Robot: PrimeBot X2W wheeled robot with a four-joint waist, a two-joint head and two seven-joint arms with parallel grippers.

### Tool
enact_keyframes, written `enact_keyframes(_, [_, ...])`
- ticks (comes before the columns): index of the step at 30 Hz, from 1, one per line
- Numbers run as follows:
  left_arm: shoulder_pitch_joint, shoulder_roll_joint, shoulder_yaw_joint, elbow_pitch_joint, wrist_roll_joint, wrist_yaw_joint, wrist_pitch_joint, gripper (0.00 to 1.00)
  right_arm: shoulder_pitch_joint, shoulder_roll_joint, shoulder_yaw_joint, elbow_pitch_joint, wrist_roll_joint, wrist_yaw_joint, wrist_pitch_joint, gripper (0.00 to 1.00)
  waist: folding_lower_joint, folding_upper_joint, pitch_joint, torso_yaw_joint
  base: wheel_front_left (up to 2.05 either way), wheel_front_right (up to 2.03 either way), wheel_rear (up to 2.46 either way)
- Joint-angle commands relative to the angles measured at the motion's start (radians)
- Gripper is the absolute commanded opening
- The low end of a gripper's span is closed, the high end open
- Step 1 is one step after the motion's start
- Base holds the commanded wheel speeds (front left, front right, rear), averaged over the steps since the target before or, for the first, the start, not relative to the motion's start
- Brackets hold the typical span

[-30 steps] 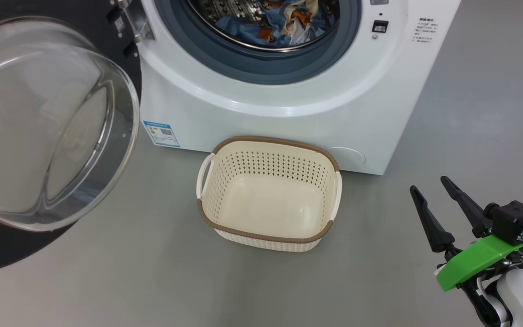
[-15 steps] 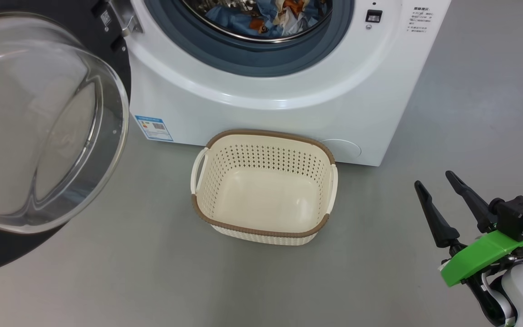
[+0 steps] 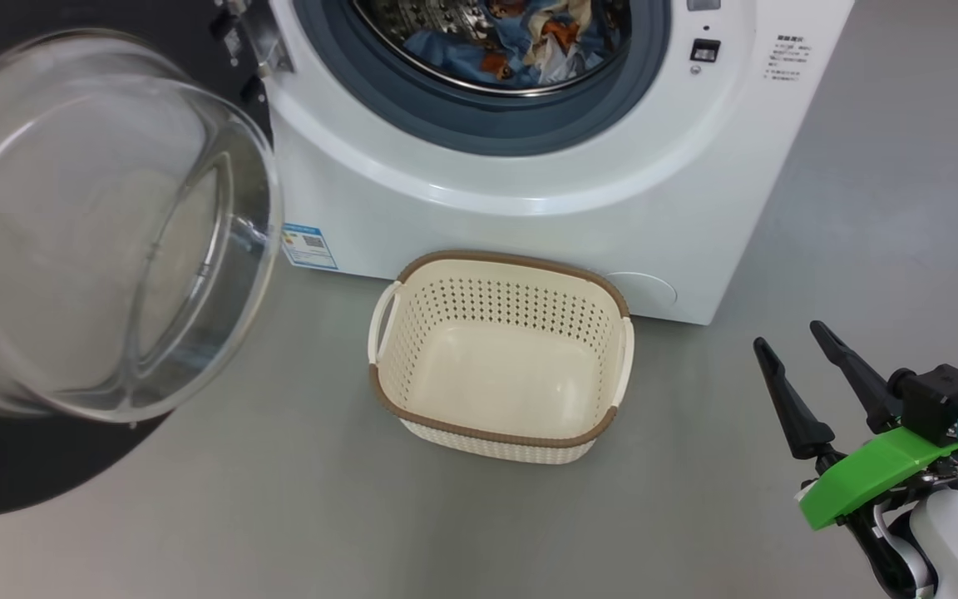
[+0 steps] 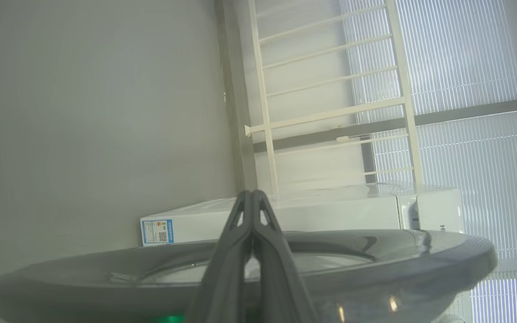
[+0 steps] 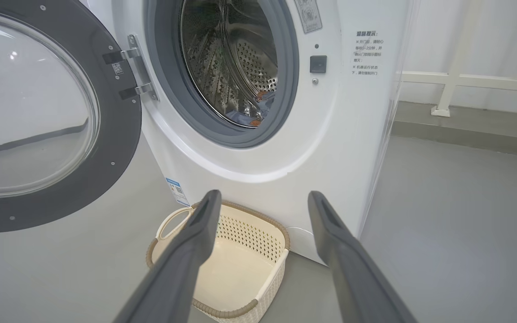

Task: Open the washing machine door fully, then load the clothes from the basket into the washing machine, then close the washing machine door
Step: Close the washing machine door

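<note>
The washing machine (image 3: pixel 529 225) stands at the top of the head view with its door (image 3: pixel 30 466) swung open to the left, glass bowl facing me. The clothes (image 3: pixel 520 42) lie inside the drum, blue with orange prints. In front of the machine sits the basket (image 3: pixel 512 259), with nothing in it. My right gripper (image 3: pixel 787 334) hovers open and holding nothing at the lower right, apart from the basket (image 5: pixel 263 217). My left gripper (image 4: pixel 251 195) is shut on nothing, its fingers lying along the door's (image 4: pixel 375 260) outer black face; whether they touch it I cannot tell.
Grey floor (image 3: pixel 279 516) surrounds the basket and machine. A white railing (image 4: pixel 330 121) and window blinds stand behind the machine. A low white rail (image 5: pixel 465 83) runs along the wall to the machine's right.
The head camera swung, shifting the whole picture left and then back right. The door's glass bowl now overlaps the machine's corner slightly more. The right gripper stays open in place.
</note>
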Motion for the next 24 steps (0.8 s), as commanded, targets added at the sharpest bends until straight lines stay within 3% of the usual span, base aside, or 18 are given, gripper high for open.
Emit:
enact_keyframes(1, [0.012,0.013,-0.018,-0.053,0.006,-0.003,0.069,0.00,0.011,-0.008,0.010,-0.015,0.002,0.005,-0.008,1.00,0.0000,0.0000,-0.012,0.015,0.00,0.00,0.00])
enact_keyframes(19, [0.228,-0.098,-0.076,-0.413,-0.044,-0.003,0.391,0.00,0.042,0.056,0.006,-0.004,0.006,0.005,-0.008,1.00,0.0000,0.0000,-0.066,0.037,0.00,0.00,0.00])
enact_keyframes(24, [0.277,-0.141,-0.136,-0.499,-0.032,-0.002,0.459,0.00,0.054,0.079,-0.002,-0.008,0.005,0.005,-0.008,1.00,0.0000,0.0000,-0.080,0.031,0.00,0.00,0.00])
